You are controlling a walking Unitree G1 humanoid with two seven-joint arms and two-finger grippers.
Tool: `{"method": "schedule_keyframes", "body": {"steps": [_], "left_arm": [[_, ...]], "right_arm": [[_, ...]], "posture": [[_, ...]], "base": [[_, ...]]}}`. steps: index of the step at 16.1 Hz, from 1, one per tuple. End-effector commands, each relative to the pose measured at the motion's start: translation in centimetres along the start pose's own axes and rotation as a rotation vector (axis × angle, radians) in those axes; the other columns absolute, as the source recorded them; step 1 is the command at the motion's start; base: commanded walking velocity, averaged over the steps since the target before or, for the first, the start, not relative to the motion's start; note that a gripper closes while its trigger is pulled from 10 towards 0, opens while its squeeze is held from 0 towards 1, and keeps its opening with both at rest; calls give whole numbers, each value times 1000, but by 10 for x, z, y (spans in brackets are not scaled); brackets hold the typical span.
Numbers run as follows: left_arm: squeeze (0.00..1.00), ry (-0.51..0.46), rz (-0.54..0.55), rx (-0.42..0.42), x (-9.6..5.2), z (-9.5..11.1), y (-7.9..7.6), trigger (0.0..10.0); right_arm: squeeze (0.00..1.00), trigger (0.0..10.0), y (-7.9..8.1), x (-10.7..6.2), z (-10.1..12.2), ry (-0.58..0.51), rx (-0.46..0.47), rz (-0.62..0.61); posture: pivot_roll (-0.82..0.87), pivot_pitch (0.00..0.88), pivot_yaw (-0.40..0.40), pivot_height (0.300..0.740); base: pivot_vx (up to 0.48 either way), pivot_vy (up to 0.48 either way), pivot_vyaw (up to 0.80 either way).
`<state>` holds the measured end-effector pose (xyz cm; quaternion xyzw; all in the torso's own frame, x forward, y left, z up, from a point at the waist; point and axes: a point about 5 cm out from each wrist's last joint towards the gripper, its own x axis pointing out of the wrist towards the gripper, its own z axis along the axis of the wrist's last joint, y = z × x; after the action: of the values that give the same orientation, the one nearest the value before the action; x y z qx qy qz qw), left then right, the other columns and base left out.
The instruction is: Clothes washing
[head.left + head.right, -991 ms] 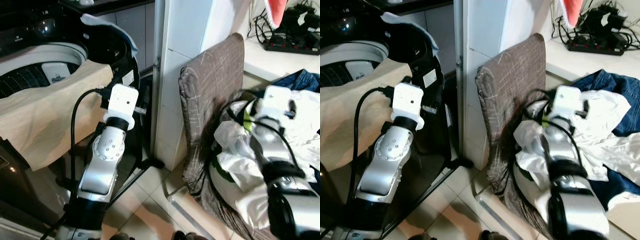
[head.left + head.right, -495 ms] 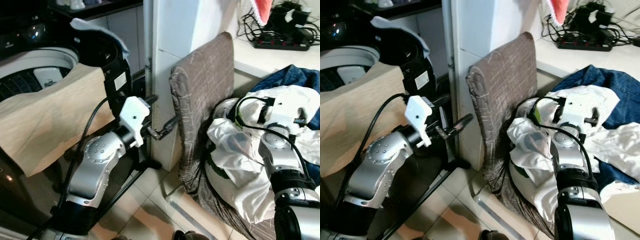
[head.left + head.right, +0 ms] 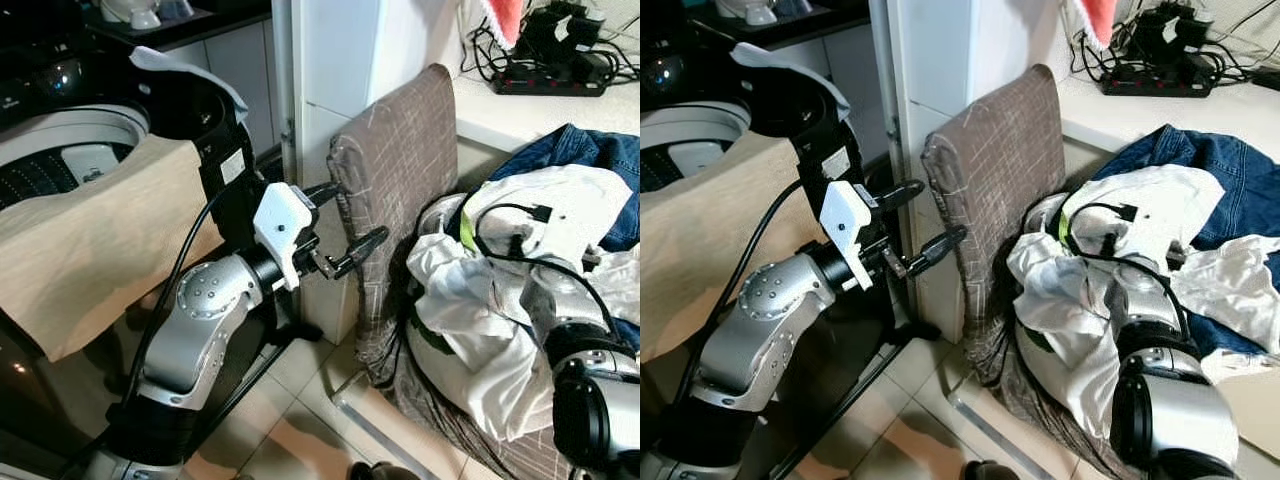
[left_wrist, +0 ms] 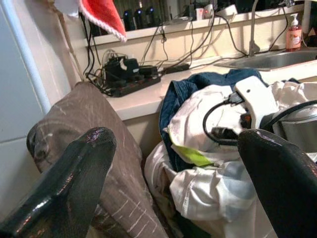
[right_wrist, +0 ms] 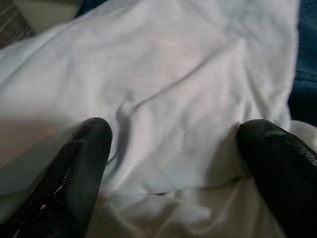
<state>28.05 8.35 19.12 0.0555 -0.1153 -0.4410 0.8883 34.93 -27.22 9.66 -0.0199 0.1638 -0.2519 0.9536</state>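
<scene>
Right gripper point(image 5: 173, 144): fingers point(image 5: 81, 163) spread wide apart, both tips pressed down on white cloth point(image 5: 188, 74), nothing clamped between them. In the eye views the right arm point(image 3: 590, 400) rises from 5 o'clock into the laundry pile point(image 3: 500, 290), its wrist in view on top of the folds.

Left gripper point(image 3: 350, 215): at centre frame, fingers apart and empty (pointing toward 3 o'clock, at the chair). One finger sits just beside the chair back's edge; contact cannot be told. Its wrist view looks between the two open fingers point(image 4: 74, 173) onto the pile.

Chair point(image 3: 400, 170): brown, cross-hatched fabric, back upright, at 10 o'clock of the pile. The pile lies heaped on the seat, white garments on top, a yellow-green strip point(image 4: 190, 153) showing among them.

Jeans point(image 3: 590, 150): blue denim, at 2 o'clock, touching the white garments from behind.

Washer point(image 3: 90, 150): at 10 o'clock, lid up, drum open, a beige cloth point(image 3: 90, 240) draped over its front rim and hanging down.

Counter point(image 4: 143, 101): farthest, at 1 o'clock, carrying a black power strip point(image 3: 545, 80) with tangled cables. A red cloth point(image 4: 101, 17) hangs above it.
</scene>
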Motion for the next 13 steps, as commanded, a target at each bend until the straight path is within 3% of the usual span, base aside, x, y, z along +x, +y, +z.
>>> {"method": "schedule_keyframes", "body": {"steps": [1, 2, 6, 8, 9, 11, 13], "left_arm": [[0, -10, -6, 12, 2, 6, -1, 10000], [0, -9, -6, 8, 2, 5, -2, 10000], [0, -18, 28, 10, 3, 6, -1, 10000], [0, -26, 58, 4, 3, 6, 0, 10000], [0, -25, 144, -9, 6, 2, 2, 10000], [0, -25, 153, -19, 7, 0, -4, 10000], [0, -21, 150, -26, 7, -2, -8, 10000]], "right_arm": [[0, 10000, 4, 0, -5, 37, 10, 32], [0, 0, 6, 0, -5, 36, 5, 41], [0, 0, 21, -2, -5, 70, 148, 133], [0, 0, 29, -3, 2, 39, 139, 152], [0, 0, 41, -5, 17, -42, 77, 174], [0, 0, 45, -5, 29, -112, 51, 178], [0, 0, 56, -10, 54, -252, -6, 220]], "posture": [[2, 12, 8, 740], [2, 12, 8, 740], [8, 15, 2, 740], [7, 21, 0, 740], [12, 24, -3, 740], [12, 24, -3, 740], [23, 16, -11, 740]], "base": [[0, 0, 0], [0, 0, 0], [0, 0, 0], [0, 0, 0], [0, 0, 0], [0, 0, 0], [0, 0, 0]]}}
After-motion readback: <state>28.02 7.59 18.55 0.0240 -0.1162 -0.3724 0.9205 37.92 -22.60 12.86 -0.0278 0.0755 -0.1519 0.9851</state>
